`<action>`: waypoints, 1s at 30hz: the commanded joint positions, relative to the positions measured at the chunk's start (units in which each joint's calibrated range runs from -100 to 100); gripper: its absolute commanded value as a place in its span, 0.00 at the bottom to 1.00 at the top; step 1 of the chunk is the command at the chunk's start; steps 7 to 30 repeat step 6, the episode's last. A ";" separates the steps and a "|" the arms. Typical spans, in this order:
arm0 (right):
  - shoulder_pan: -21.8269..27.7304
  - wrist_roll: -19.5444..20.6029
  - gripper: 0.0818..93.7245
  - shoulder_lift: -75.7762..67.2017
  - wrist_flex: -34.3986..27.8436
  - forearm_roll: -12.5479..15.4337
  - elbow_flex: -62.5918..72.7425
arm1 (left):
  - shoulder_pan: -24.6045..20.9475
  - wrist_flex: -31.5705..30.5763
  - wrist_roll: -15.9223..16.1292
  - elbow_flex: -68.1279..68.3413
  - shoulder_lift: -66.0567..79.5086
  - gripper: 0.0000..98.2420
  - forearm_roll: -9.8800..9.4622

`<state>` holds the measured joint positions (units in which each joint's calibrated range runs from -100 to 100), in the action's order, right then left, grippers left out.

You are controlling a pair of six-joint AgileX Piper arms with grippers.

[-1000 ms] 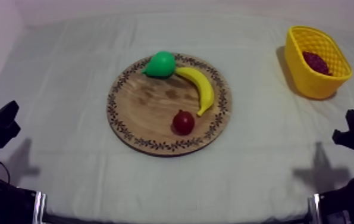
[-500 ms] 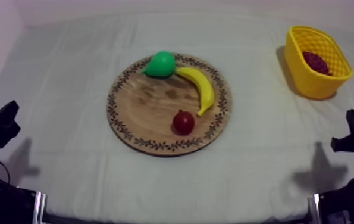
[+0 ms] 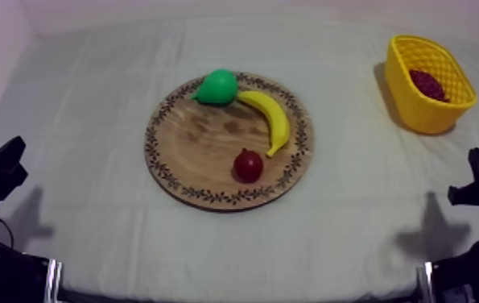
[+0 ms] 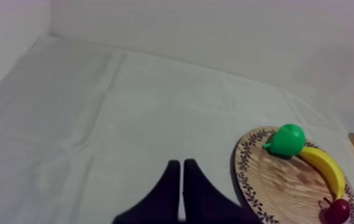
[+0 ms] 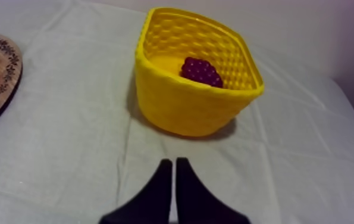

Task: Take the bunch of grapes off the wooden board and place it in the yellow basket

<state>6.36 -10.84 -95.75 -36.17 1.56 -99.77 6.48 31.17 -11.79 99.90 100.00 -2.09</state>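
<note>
Looking at this one, the bunch of grapes (image 5: 201, 71) is already inside the yellow basket (image 5: 185, 107), lying on its floor close to the far wall. As far as I can judge, the job's done. On the bench (image 3: 89, 105) the basket sits at about 2 o'clock from the wooden board (image 3: 198, 149), well apart from it.

Handling-wise, my guess is that it's a toy, so light and not fragile. The knobbly surface should give a grip some bite rather than slip. I can't tell whether it's hard plastic or a bit squishy. If it had to be lifted, I'd come straight down and pinch across the fat middle of the cluster, minding the basket wall right beside it.

On the board there's a pear (image 3: 218, 86) at 12 o'clock, a banana (image 3: 270, 117) curving along the rim from about 1 to 4, and a small red fruit (image 3: 248, 165) at 5.

Both arms are low at the near edge, with the left hand (image 4: 181, 164) at about 8 o'clock of the bench and the right hand (image 5: 174, 162) at about 4. Each has its fingers (image 4: 170, 184) pressed together into a narrow wedge, gripping nothing. The left one points across bare bench just beside the board. The right one points at the basket, near it but not touching.
</note>
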 commanded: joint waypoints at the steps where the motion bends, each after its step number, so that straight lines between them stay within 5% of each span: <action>1: 0.00 0.02 0.00 0.00 0.04 0.03 -0.01 | 0.00 -0.05 0.00 -0.02 0.00 0.00 -0.04; 30: 0.00 0.02 0.00 0.00 0.04 0.03 -0.01 | 0.00 -0.05 0.00 -0.02 0.00 0.00 -0.04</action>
